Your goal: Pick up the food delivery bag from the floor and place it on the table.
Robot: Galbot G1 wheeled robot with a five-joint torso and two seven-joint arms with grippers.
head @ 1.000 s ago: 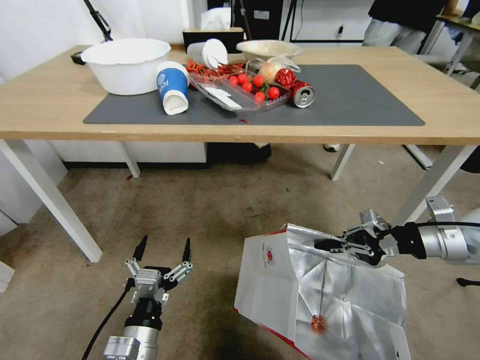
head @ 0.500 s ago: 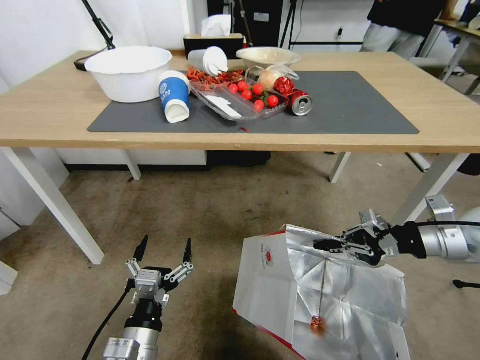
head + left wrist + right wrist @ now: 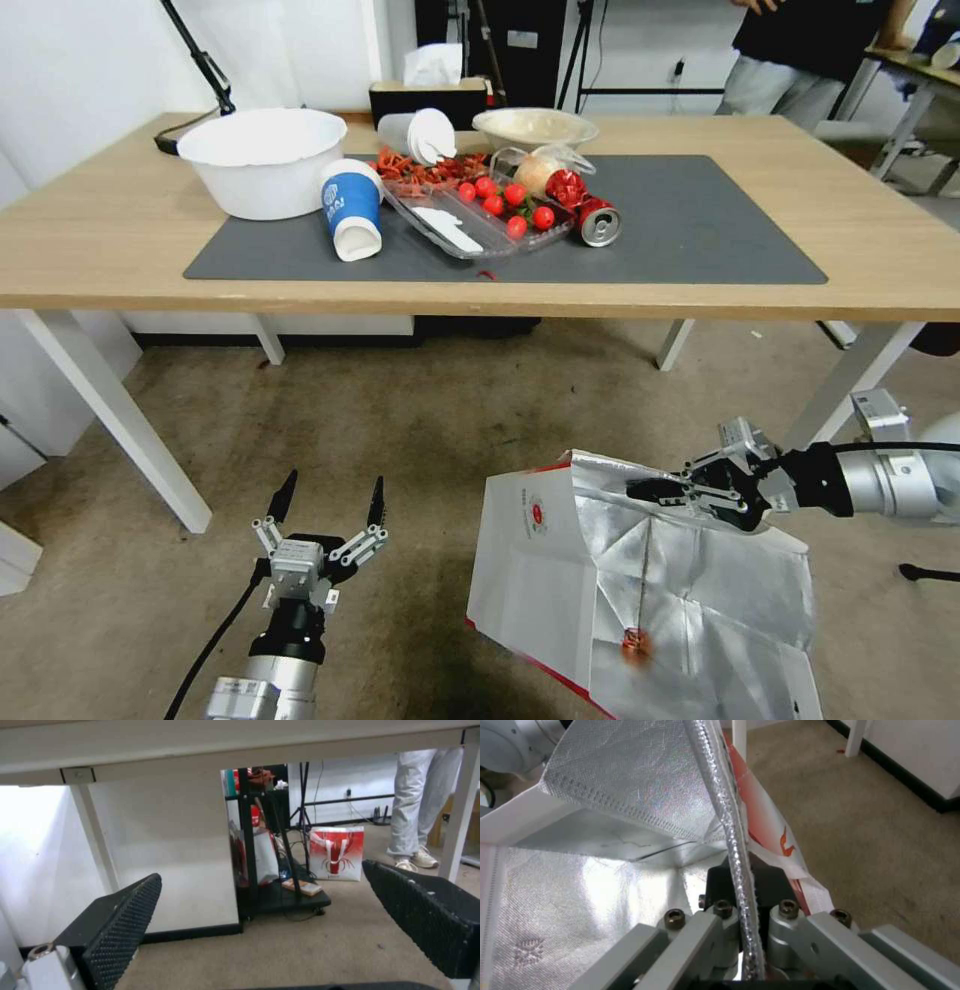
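Our right gripper point(image 3: 650, 490) pinches the crinkled foil rim of the food delivery bag point(image 3: 540, 580); our left gripper point(image 3: 330, 505) gapes over stained carpet point(image 3: 420, 420).

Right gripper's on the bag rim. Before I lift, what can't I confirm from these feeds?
- Food delivery bag base: cut off by the head view's lower edge, so floor contact is unclear.
- Bag contents: the right wrist view shows foil walls; the right gripper, shut on the rim, hides the bottom.
- Strap handles: not distinguishable.
- Left gripper: open, low over the carpet.
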